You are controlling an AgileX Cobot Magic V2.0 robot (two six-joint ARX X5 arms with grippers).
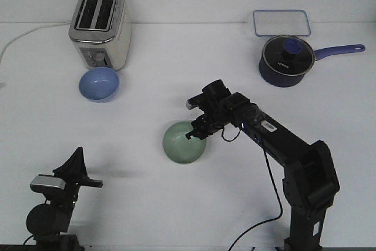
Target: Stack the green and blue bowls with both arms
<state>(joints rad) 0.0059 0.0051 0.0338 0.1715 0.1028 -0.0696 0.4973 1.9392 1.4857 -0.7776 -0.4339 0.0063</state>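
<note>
Your right claw (pixel 195 131) sits at the green bowl (pixel 183 143)'s far-right rim, its opening unclear, while the blue bowl (pixel 99 84) lies far-left by the toaster (pixel 100 27), nearer your parked, apparently closed left claw (pixel 76 166).

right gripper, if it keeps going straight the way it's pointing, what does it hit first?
The right gripper points toward the robot's left and down, straight at the pale mint green round bowl; its tips already sit at the bowl's rim. Whether they touch is unclear from this single view.

Both arms are black: the right arm (pixel 276 145) carries a white label and trailing black cable; the left arm (pixel 56 204) has a silver-grey wrist block.
</note>
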